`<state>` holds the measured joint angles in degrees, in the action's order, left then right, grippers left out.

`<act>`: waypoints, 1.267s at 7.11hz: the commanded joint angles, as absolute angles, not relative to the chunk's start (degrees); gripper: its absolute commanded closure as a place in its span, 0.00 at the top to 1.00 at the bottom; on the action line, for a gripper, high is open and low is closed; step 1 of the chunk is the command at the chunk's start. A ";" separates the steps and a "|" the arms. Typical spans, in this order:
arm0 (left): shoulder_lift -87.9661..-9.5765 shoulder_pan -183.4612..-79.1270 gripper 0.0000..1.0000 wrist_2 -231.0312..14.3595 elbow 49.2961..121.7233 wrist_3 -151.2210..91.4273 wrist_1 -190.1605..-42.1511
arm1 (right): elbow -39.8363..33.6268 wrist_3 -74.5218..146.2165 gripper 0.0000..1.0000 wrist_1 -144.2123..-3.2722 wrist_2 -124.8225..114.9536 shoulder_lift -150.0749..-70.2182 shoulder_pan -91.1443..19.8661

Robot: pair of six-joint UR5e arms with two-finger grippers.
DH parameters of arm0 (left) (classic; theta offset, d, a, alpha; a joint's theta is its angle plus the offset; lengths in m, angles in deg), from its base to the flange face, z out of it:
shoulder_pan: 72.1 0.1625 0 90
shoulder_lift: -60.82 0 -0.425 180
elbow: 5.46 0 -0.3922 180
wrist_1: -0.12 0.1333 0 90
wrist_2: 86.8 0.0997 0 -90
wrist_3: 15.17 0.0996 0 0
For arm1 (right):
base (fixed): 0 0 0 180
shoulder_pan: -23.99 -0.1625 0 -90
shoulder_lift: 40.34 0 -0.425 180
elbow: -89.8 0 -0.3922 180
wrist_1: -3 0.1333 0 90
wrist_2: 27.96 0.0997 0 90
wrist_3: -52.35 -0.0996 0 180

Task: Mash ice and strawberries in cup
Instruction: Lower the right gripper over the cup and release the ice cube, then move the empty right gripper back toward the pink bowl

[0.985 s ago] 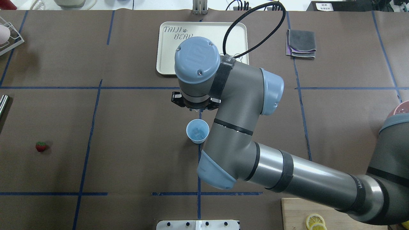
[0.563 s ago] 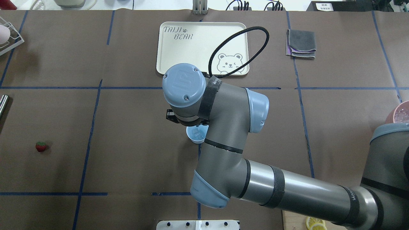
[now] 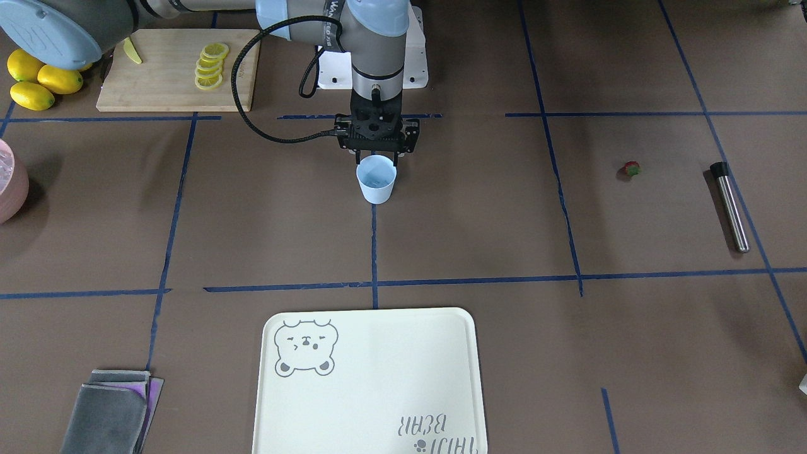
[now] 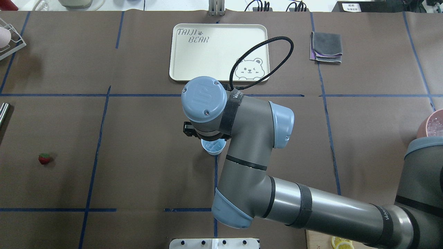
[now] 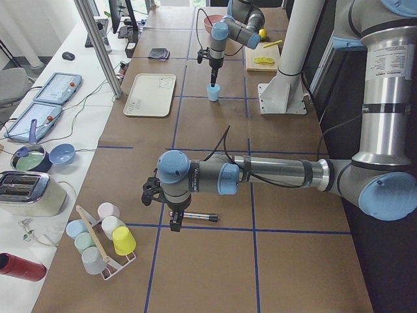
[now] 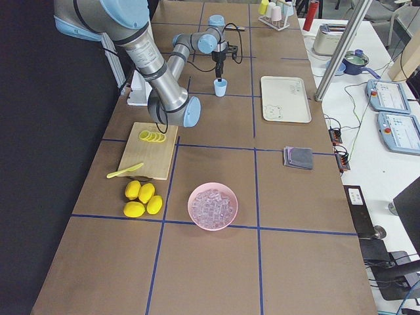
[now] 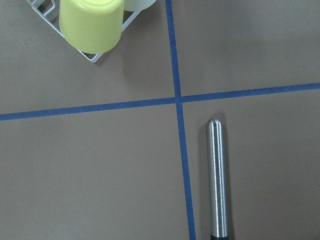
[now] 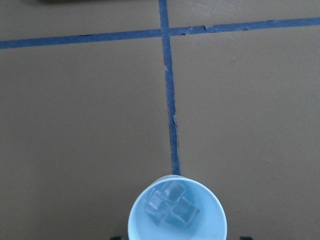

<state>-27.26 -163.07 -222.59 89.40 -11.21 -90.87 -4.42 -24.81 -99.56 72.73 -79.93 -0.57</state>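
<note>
The light blue cup (image 3: 376, 180) stands at the table's middle on a blue tape line. Several ice cubes (image 8: 170, 207) lie in its bottom. My right gripper (image 3: 376, 154) hangs just above the cup's rim, open and empty; in the overhead view its wrist hides part of the cup (image 4: 213, 148). The small red strawberry (image 4: 44, 158) lies alone far to the left, but on the right in the front view (image 3: 632, 168). My left gripper (image 5: 173, 222) hovers over a steel rod (image 7: 217, 180); whether it is open or shut I cannot tell.
A pink bowl (image 6: 191, 209) of ice sits at the right end. A cutting board (image 3: 145, 88) with lemon slices and whole lemons (image 3: 38, 79) lie near the robot. A cream tray (image 4: 218, 69), a grey cloth (image 4: 326, 46) and a cup rack (image 5: 98, 241) stand around.
My right arm moved from the tray side back toward the robot and now sits directly over the cup. The cup, ice and strawberry have not moved.
</note>
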 commanded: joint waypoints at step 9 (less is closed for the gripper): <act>-27.77 -162.10 1.00 -215.29 90.69 -11.21 -91.01 | -9.60 45.75 0.99 -99.48 103.60 -109.10 -49.79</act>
